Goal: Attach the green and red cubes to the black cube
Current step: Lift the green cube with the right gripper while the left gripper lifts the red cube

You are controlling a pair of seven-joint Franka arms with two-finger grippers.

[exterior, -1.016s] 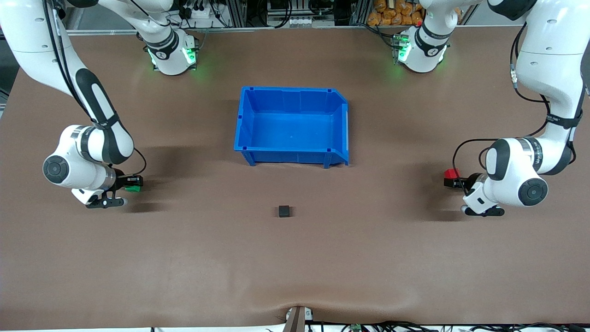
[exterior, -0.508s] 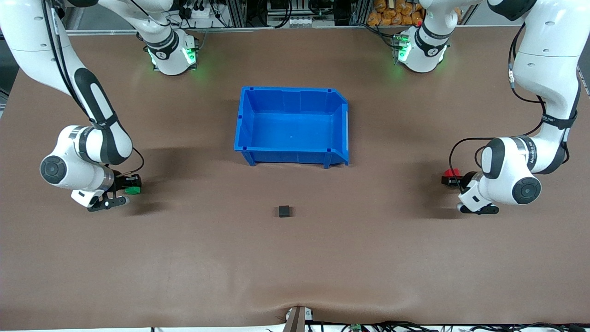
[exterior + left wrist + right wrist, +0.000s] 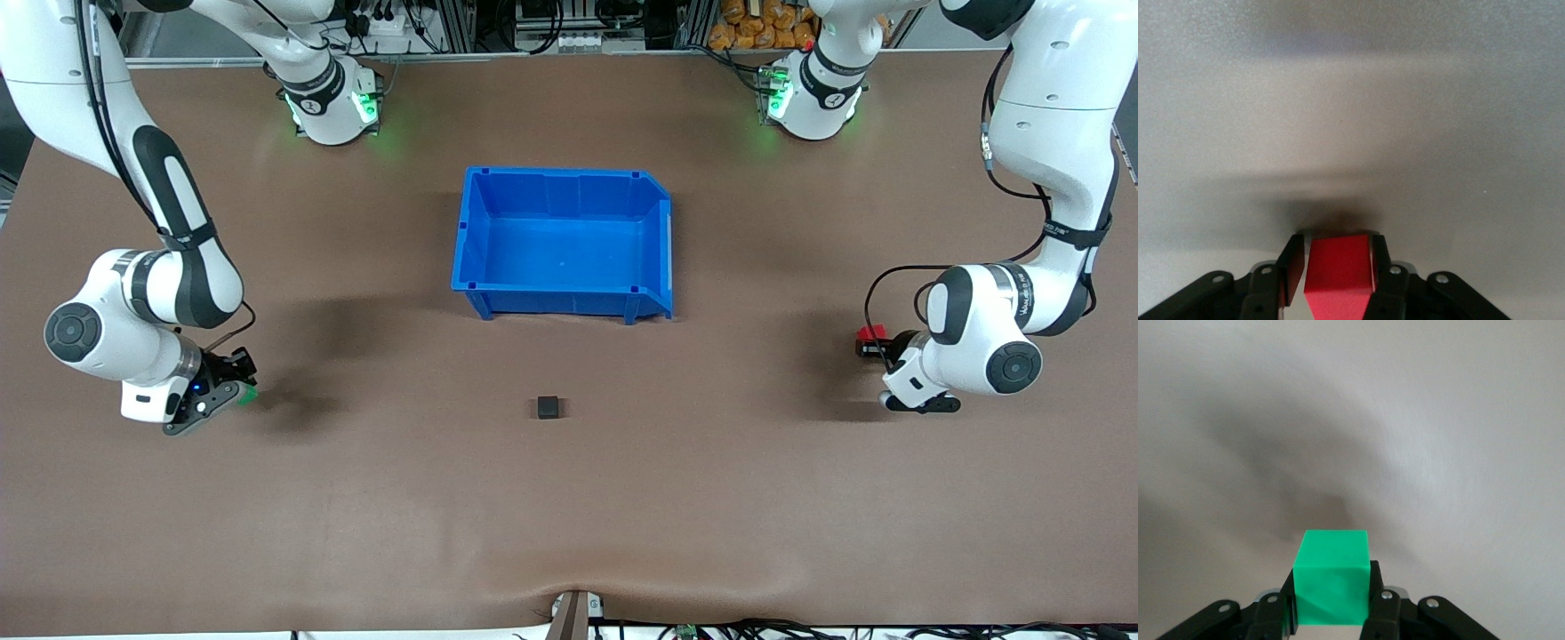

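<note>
Change since the earlier front view: the right gripper (image 3: 233, 388) has swung nearer the front camera with its cube, drawing out toward its own end of the table; the left gripper (image 3: 876, 345) has edged slightly toward the table's middle and its jaws have drawn in on the red cube.

Right gripper: jaws shut on the green cube (image 3: 1332, 577), which sits squarely between the fingers (image 3: 1376, 603), its forward half standing out past the tips.

Left gripper: jaws flank the red cube (image 3: 1340, 270), still closing, with a gap between the left finger and the cube in the left wrist view; the grip reads as all but made.

Black cube (image 3: 548, 407): alone on the table (image 3: 569, 516) mid-way between the two grippers, well apart from both, untouched.

Blue bin (image 3: 564, 240): nothing in it; plays no part at present.

Progress: both coloured cubes picked up or being picked up. Neither joined to the black cube. Remaining, by judgement: carry each inward and press it to a face of the black cube.
</note>
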